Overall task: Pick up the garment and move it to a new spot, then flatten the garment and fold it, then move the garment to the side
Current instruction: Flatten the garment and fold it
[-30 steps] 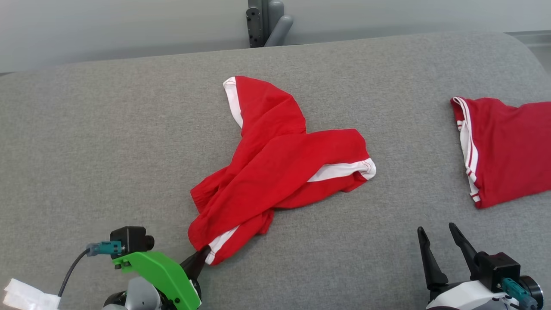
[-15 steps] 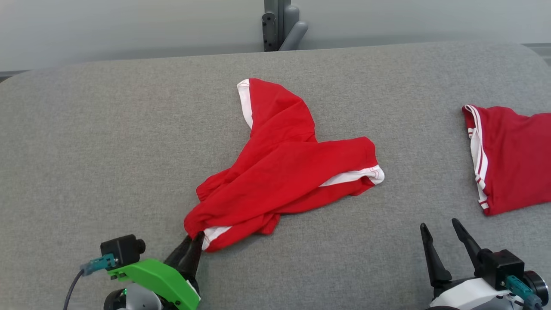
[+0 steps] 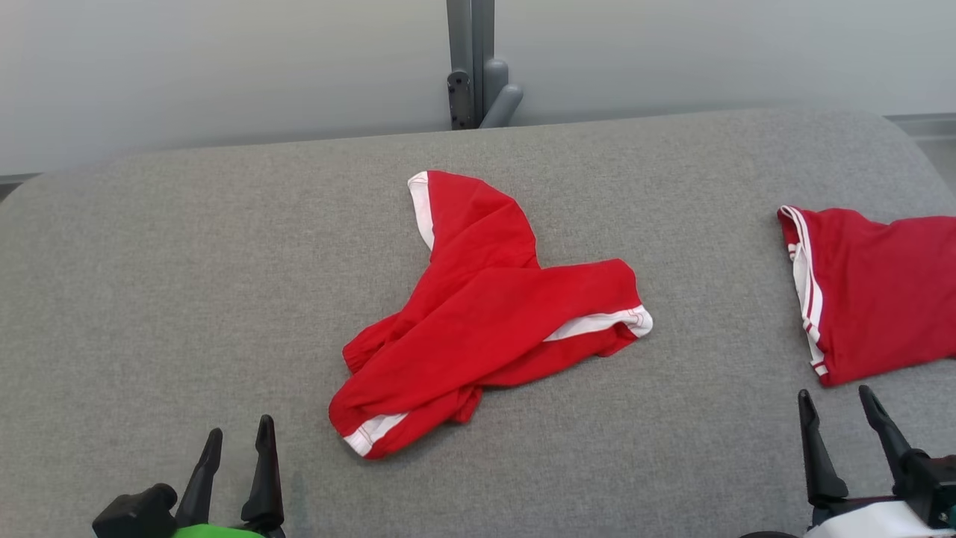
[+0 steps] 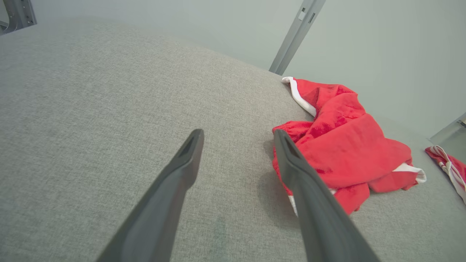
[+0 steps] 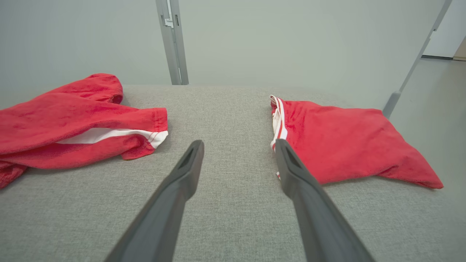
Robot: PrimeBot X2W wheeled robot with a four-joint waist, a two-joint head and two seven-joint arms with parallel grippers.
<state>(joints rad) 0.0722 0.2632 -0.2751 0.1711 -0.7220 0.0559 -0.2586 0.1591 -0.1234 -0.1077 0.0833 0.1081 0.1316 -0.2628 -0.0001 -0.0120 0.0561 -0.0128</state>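
Note:
The garment (image 3: 485, 317) is a red pair of shorts with white trim, lying crumpled in the middle of the grey padded table (image 3: 187, 284). It also shows at the right of the left wrist view as the garment (image 4: 346, 149) and at the left of the right wrist view as the garment (image 5: 72, 116). My left gripper (image 3: 239, 433) stands open at the lower left, clear of the cloth's near corner, with nothing between its fingers. My right gripper (image 3: 836, 400) stands open at the lower right, empty.
A second red garment (image 3: 874, 291) with white stripes lies folded at the table's right edge, also seen as the folded garment (image 5: 346, 145) ahead of the right fingers. A grey post (image 3: 470, 67) rises behind the table. Bare table lies left of the shorts.
My left gripper, shut on the garment's near corner before, has opened, let go and drawn back toward the lower left. The head camera has shifted. The right gripper stays open.

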